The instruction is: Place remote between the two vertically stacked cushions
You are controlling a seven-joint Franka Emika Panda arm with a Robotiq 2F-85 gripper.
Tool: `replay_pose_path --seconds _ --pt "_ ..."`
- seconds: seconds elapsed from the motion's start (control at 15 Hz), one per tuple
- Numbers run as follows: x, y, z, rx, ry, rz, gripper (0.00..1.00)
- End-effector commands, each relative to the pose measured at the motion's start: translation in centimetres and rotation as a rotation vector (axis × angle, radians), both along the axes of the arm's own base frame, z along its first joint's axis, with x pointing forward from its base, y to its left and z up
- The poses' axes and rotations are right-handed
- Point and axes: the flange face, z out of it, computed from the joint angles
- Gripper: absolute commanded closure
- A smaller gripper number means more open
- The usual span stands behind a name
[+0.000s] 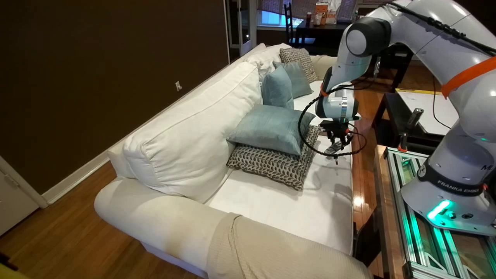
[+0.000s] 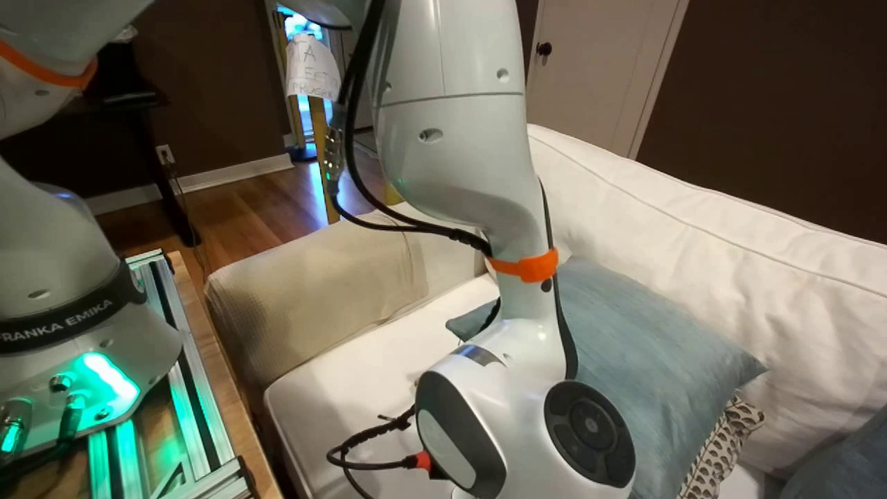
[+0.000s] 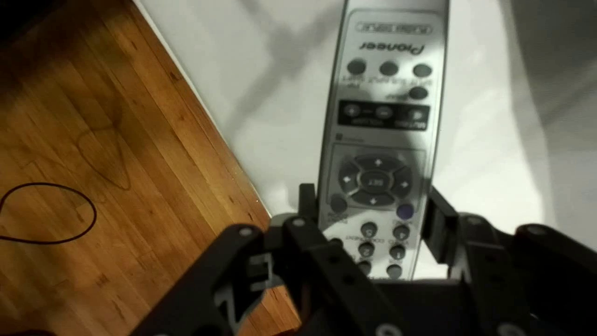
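Looking at white sofa (image 1: 279,205) in an exterior view, brown wall (image 1: 116,69) toward 10 o'clock, wood floor (image 1: 77,236) toward 8 o'clock. Got light-blue cushion (image 1: 271,126) lying on patterned cushion (image 1: 267,166), plus two more blue cushions (image 1: 277,88) around 12 to 1 o'clock from that pair. In wrist view, seeing gripper (image 3: 374,210) parted just by the width of remote (image 3: 382,135), with fingers (image 3: 440,224) clamped on both long edges near the number keys. Got brand-name end of remote pointing toward 12 o'clock. In an exterior view, have remote held over sofa at 3 o'clock of that stacked pair, apart from both.
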Motion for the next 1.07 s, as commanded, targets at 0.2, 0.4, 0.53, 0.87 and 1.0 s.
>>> replay_pose_path --seconds 0.2,0.4,0.53,0.87,1.0 --pt "0.1 0.5 4.8 0.100 -0.056 -0.143 0.70" --pt "1.9 0.5 5.6 0.130 -0.072 -0.207 0.70" --pt "3.4 0.3 5.6 0.097 -0.075 -0.219 0.70" --pt "6.7 0.6 5.5 0.037 -0.051 -0.336 0.70" --pt "8.1 0.8 5.4 0.009 -0.050 -0.386 0.70"
